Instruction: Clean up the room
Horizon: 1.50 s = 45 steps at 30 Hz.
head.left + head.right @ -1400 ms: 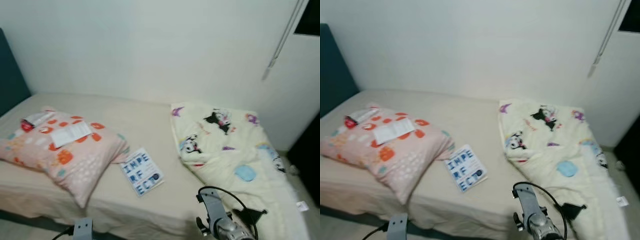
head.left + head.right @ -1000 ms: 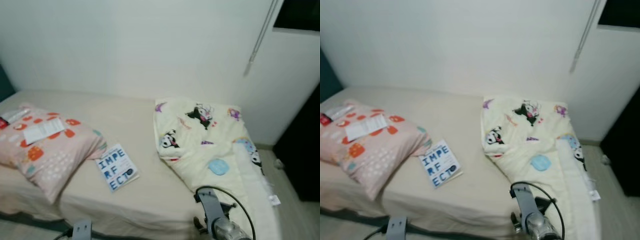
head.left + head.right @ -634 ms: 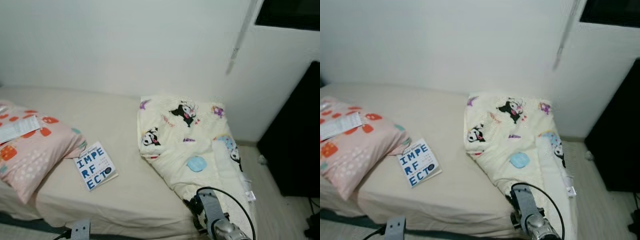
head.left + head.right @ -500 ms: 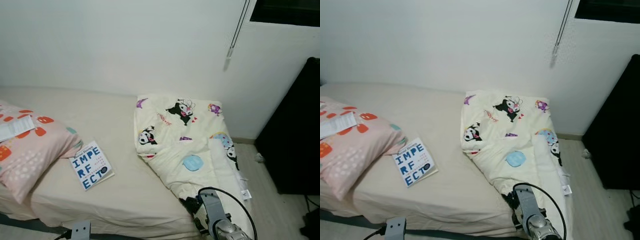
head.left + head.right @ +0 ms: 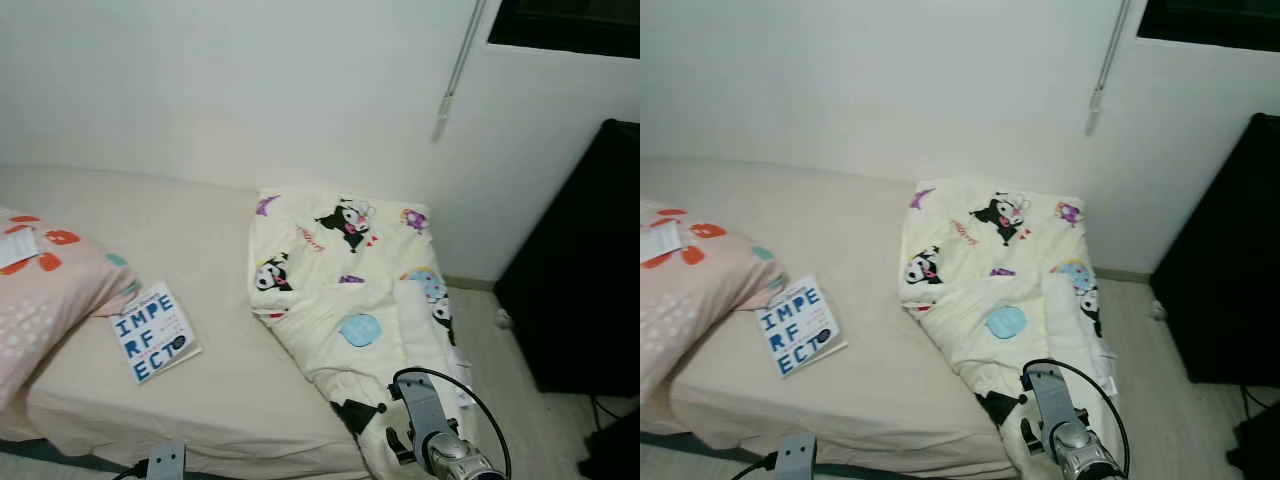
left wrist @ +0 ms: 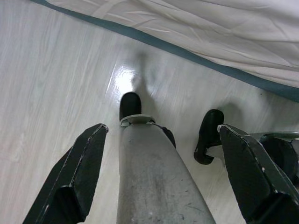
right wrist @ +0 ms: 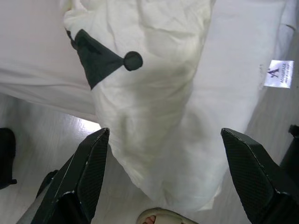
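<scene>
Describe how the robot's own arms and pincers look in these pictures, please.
The right arm is silver metal with a round joint, and a thin black cable loops over it. Its pincer has two long, flat black fingers with a fine dotted texture on the pads. The left pincer has similar black fingers. A small grey block with a black cable marks the left arm.

You were in home bedroom: low bed point(image 5: 230, 390) against plain white wall point(image 5: 220, 90), cartoon-print duvet point(image 5: 350, 290) and patterned pillow point(image 5: 40, 290) on it, book point(image 5: 150, 331) beside pillow, pale wood-look floor point(image 6: 51, 93).
</scene>
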Tool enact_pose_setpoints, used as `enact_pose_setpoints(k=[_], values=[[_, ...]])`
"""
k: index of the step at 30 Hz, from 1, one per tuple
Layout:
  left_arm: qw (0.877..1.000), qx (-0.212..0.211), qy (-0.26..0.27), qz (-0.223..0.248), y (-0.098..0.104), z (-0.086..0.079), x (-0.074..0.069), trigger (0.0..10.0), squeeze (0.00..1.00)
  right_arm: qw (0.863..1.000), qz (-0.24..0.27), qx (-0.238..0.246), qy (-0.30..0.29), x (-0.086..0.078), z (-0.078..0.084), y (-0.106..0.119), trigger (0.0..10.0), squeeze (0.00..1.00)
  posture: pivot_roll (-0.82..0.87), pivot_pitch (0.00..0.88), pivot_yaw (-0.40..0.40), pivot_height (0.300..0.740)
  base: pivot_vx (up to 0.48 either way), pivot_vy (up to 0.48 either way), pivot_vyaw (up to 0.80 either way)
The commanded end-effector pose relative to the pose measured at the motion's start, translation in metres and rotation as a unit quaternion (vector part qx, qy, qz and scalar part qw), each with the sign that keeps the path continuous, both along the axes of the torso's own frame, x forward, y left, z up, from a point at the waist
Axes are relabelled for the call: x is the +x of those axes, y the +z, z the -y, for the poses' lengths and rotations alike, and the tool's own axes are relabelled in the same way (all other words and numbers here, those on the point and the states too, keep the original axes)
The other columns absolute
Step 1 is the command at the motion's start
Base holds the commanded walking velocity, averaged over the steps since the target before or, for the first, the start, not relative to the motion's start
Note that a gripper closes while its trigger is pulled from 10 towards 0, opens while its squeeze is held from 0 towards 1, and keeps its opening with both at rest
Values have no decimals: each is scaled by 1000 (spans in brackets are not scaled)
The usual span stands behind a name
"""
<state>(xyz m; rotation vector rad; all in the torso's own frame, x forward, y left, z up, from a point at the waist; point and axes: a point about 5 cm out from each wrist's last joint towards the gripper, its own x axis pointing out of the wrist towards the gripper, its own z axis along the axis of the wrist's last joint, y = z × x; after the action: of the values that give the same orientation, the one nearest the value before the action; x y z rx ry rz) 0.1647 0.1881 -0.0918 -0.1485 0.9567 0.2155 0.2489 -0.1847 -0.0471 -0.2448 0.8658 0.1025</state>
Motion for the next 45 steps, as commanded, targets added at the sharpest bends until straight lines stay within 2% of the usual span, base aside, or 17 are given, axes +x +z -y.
enact_pose_setpoints(k=[1,12,16,17,18,20,21,22,25,28,30,32,34,37,38,40,45], values=[[1000,-2,8,-6,-2,0,-4,10000,0,1000,-4,1,3,-2,-3,-2,10000,0,-66,0,-88,712,0,0,0],[1000,-2,-4,3,-1,0,-3,10000,0,1000,-23,-3,6,-12,-4,-9,10000,0,-50,0,-77,712,0,0,0],[1000,-1,-15,25,2,-1,0,10000,0,1000,-28,-1,1,-14,-4,-11,10000,0,-43,0,-81,712,0,0,0],[998,3,-11,61,14,-16,22,10000,0,1000,-27,-2,-2,-14,-4,-11,10000,0,-39,0,-87,712,0,0,0],[998,3,-11,61,14,-16,22,10000,0,1000,-27,-2,-2,-14,-4,-11,10000,0,-39,0,-87,712,0,0,0],[991,7,-3,130,41,-39,59,10000,0,1000,-26,-3,-4,-13,-4,-10,10000,0,-37,0,-92,712,0,0,0],[984,11,-2,176,60,-49,81,10000,0,1000,-24,-3,1,-12,-5,-9,10000,0,-34,0,-95,712,0,0,0],[981,13,-2,193,67,-52,89,10000,0,1000,-23,-3,3,-11,-5,-9,10000,0,-28,0,-105,712,0,0,0],[981,13,-2,193,67,-52,89,10000,0,1000,-23,-3,3,-11,-5,-9,10000,0,-28,0,-105,712,0,0,0],[975,18,-4,220,81,-57,103,10000,0,1000,-24,-5,15,-9,-6,-8,10000,0,-34,0,-112,712,0,0,0],[977,18,-8,214,78,-55,101,10000,0,1000,-22,-6,16,-8,-6,-7,10000,0,-38,0,-107,712,0,0,0],[982,12,-14,186,65,-49,87,10000,0,1000,-18,-4,13,-7,-6,-6,10000,0,-47,0,-101,712,0,0,0],[982,12,-14,186,65,-49,87,10000,0,1000,-18,-4,13,-7,-6,-6,10000,0,-47,0,-101,712,0,0,0],[992,-1,-6,124,37,-41,52,10000,0,1000,-11,-9,10,-7,-4,-5,10000,0,-39,0,-104,712,0,0,0],[992,-1,-6,124,37,-41,52,10000,0,1000,-11,-9,10,-7,-4,-5,10000,0,-39,0,-104,712,0,0,0],[995,-5,-3,97,27,-40,35,10000,0,1000,-3,-9,2,-5,-2,-4,10000,0,-31,0,-100,712,0,0,0],[997,-4,-2,78,21,-40,24,10000,0,1000,4,-3,-9,-2,0,-2,10000,0,-26,0,-99,712,0,0,0]])
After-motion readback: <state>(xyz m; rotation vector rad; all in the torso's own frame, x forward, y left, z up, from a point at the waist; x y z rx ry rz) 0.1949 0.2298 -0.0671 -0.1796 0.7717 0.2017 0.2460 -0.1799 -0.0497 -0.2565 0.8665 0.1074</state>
